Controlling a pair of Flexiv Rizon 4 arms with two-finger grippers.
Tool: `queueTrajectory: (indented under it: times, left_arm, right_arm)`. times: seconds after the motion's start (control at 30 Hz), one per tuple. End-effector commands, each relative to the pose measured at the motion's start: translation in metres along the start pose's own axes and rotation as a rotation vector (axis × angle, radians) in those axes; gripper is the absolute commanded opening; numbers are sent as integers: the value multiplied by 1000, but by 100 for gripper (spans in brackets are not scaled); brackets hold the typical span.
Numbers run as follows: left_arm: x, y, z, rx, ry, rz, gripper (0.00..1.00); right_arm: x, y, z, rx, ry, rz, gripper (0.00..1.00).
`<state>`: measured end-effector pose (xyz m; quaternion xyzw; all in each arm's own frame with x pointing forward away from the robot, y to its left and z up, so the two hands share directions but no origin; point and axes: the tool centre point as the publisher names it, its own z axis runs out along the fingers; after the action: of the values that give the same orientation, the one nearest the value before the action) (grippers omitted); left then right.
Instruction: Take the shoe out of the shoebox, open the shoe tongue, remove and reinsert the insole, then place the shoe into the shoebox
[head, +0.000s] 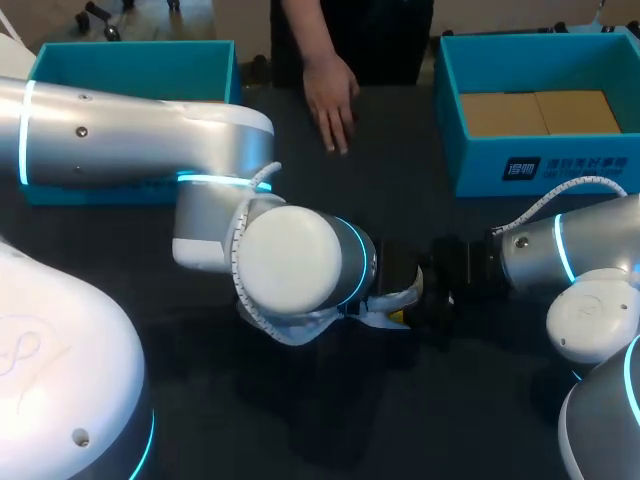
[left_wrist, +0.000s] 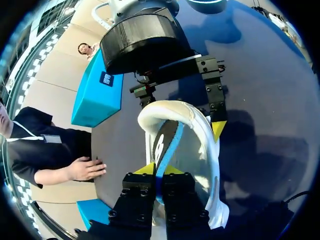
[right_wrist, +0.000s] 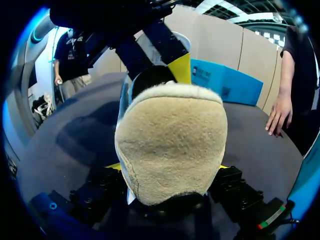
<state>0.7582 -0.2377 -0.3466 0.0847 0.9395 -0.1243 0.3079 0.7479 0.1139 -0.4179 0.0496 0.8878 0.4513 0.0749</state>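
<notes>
The white shoe (left_wrist: 200, 150) lies on the dark table between both arms; its beige fleece heel (right_wrist: 170, 145) fills the right wrist view. My right gripper (right_wrist: 170, 167) is shut on the heel, one finger on each side, as also seen in the left wrist view (left_wrist: 182, 117). A black insole with a blue edge (left_wrist: 167, 137) stands up out of the shoe's opening. My left gripper (left_wrist: 159, 170) is shut on the insole's near end, its yellow tips pressed together on it. In the head view my left arm's wrist hides most of the shoe (head: 385, 312).
A teal shoebox (head: 600, 165) with cardboard inside stands at the back right, and a second teal box (head: 130, 55) at the back left. A person's hand (head: 330, 100) rests on the table's far edge between them.
</notes>
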Motion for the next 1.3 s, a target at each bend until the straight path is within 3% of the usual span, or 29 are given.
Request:
queueTrajectory:
  times: [0.03,0.27,0.73,1.3]
  left_arm:
    - [2,2,-1,1,18,-15,0]
    - [4,2,-12,5,30,-42,0]
    - [-12,6,-38,50,39,-166,0]
    - [-16,-15,-56,129,151,-352,0]
  right_arm:
    - [1,2,1,4,-2,0,0]
    - [1,2,1,4,-2,0,0]
    - [1,2,1,4,-2,0,0]
    - [1,2,1,4,-2,0,0]
